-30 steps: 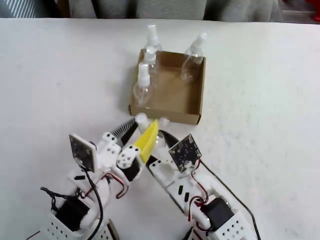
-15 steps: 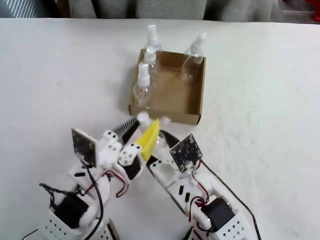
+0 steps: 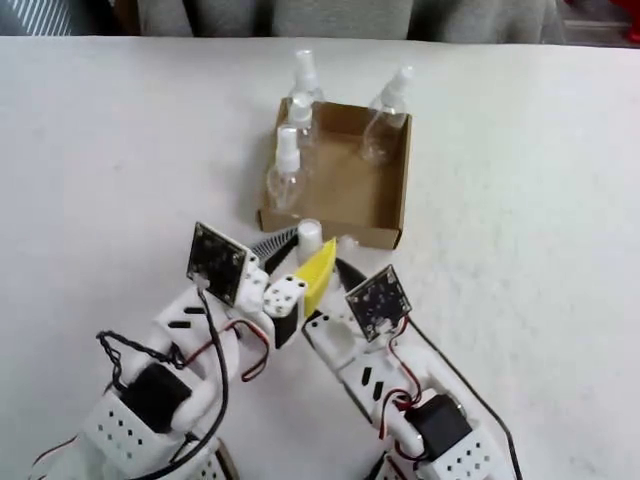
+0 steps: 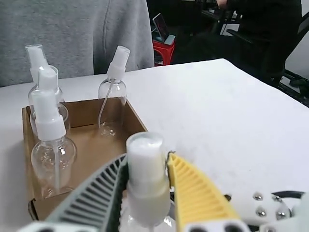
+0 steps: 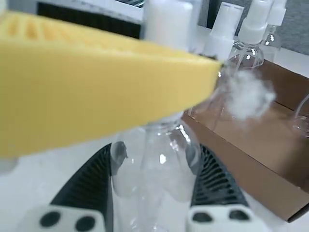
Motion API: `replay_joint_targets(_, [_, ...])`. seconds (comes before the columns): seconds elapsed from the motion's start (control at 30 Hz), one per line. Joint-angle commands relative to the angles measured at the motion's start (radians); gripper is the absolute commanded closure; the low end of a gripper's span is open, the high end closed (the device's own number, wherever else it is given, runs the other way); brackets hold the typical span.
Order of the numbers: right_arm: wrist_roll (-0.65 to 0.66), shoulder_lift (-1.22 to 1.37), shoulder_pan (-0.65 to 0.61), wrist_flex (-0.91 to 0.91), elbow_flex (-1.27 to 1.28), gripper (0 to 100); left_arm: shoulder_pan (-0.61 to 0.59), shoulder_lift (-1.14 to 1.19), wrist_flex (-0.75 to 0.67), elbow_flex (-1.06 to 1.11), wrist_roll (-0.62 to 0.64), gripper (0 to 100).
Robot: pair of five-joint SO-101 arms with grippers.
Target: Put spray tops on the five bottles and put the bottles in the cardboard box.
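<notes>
The fifth bottle (image 5: pixel 161 145) stands upright just in front of the box's (image 3: pixel 340 232) near wall, held between both arms. The right pincer (image 5: pixel 155 162) is closed around its round clear body, one black finger on each side. The left pincer (image 4: pixel 146 162) is clamped on the white spray top (image 4: pixel 145 145), with a grey ribbed finger on one side and a yellow one on the other. The top sits on the bottle's neck; whether it is screwed fully home cannot be told. Four other bottles (image 3: pixel 285 175), all capped, stand at the box's far and left sides, leaving its near right part bare. The box rests on the white table (image 3: pixel 520 200).

The bottle looks empty, so it should be very light. Its thin, smooth plastic would likely dent under a hard squeeze and slip under a weak one. The widest part of the body is the safest hold, as the right pincer has it. The top is stiffer and better suited to twisting. With so little weight, it will probably tip easily if set down against the box wall.
</notes>
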Motion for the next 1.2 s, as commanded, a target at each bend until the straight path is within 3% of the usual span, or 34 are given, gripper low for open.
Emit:
replay_joint_targets(0.0, [-0.002, -0.013, 0.015, -0.001, -0.075, 98.0, 0.027, 0.018, 0.017, 0.000, -0.008, 98])
replay_joint_targets(0.37, [-0.008, -0.013, 0.021, -0.005, -0.075, 98.0, -0.019, 0.018, 0.021, 0.020, -0.009, 96])
replay_joint_targets(0.67, [-0.008, -0.013, 0.021, -0.007, -0.074, 98.0, -0.044, 0.018, 0.020, 0.049, 0.000, 62])
replay_joint_targets(1.17, [-0.003, -0.013, 0.021, -0.007, -0.072, 98.0, -0.042, 0.018, 0.026, -0.052, 0.000, 61])
